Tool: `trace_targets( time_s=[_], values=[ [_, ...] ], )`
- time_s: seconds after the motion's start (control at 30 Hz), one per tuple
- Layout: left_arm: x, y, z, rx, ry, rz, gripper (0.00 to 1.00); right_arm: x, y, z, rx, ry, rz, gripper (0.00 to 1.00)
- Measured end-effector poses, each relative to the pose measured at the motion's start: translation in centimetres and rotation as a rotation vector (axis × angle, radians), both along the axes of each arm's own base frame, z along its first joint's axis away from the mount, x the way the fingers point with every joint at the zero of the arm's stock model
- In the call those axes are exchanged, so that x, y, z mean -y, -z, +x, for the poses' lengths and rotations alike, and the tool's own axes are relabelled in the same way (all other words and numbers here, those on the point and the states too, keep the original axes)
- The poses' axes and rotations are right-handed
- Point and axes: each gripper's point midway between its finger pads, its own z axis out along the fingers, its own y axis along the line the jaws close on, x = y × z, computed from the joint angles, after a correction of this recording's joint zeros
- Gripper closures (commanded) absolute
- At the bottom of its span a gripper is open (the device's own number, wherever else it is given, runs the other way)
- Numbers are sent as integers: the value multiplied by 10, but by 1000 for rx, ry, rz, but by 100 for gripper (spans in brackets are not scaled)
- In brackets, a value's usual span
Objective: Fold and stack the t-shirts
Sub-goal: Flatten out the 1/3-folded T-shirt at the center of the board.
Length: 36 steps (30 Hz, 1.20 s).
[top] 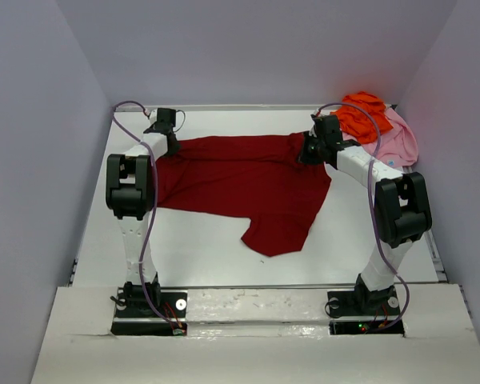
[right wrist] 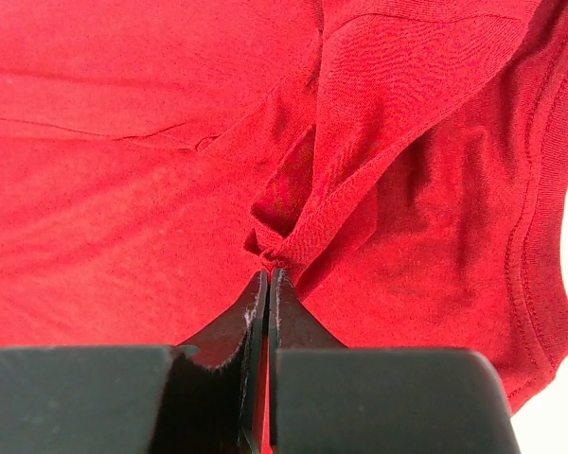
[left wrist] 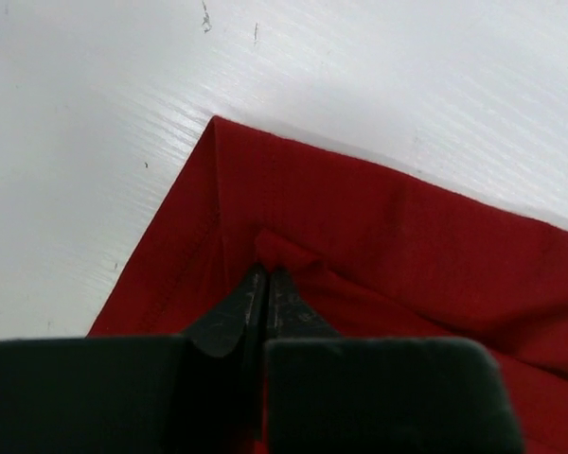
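Top external view, left to right. At upper left of the frame, left gripper [top: 170, 144] down on the upper-left corner of the dark red t-shirt [top: 240, 180]. Shirt spread over the middle of the white table [top: 200, 248], one flap trailing toward lower centre. At upper right, right gripper [top: 310, 150] down on the opposite upper corner. Beyond it, in the far right corner, orange t-shirt [top: 364, 116] and pink t-shirt [top: 398, 140] heaped together, unfolded.

Left wrist view: fingers pressed together on a small raised pinch of red cloth just inside a hemmed corner. Right wrist view: likewise closed on a bunched tuck beside a stitched hem.

Probably the first fold, with both upper corners held. Lift both corners together and level, with the edge between them taut but not stretched. Carry toward the bottom of the frame and lay down with hems matched. Mind the trailing flap at lower centre: likely to fold crooked unless straightened. Go slowly, to avoid dragging the whole shirt across the table.

Number of layers in each pinch: impossible to tell, fingertips buried in cloth. Left edge of the shirt masked by the left arm. Collar and sleeves not clearly made out. Part of the pink shirt hidden behind the right arm.
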Motion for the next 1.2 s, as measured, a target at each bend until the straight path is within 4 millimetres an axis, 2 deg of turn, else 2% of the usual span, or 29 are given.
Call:
trace_targets(
  time_s=[0.03, 0.4, 0.5, 0.57, 0.6, 0.67, 0.7, 0.73, 0.77, 0.9, 1.0, 1.1, 1.2],
  values=[
    [1, -1, 1, 1, 1, -1, 100, 0, 0, 0, 0, 0, 0, 100],
    [7, -3, 0, -3, 22, 25, 100, 0, 0, 0, 0, 1, -2, 100],
    [12, -20, -6, 10, 40, 51, 100, 1, 0, 0, 2, 3, -8, 100],
    [17, -43, -10, 45, 61, 60, 100, 3, -1, 0, 7, 7, -15, 100],
    [21, -61, -12, 80, 74, 63, 100, 4, -2, 0, 10, 9, -16, 100],
    [26, -104, -16, 161, 90, 69, 100, 5, -8, 1, 24, 14, -18, 100],
    [28, -132, -19, 219, 96, 70, 100, 5, -11, 1, 31, 15, -18, 100],
    [30, -150, -21, 255, 100, 69, 100, 6, -15, 1, 40, 17, -18, 100],
    [32, -181, -25, 324, 105, 65, 100, 6, -18, 1, 47, 18, -17, 100],
    [28, -253, -41, 480, 99, 61, 100, 7, -27, 1, 70, 22, -17, 100],
    [25, -272, -49, 523, 93, 65, 100, 9, -28, 2, 74, 28, -24, 100],
    [20, -266, -58, 509, 86, 80, 100, 14, -30, 3, 84, 43, -45, 100],
    [17, -251, -68, 467, 85, 97, 100, 21, -42, 4, 117, 65, -70, 100]
  ],
)
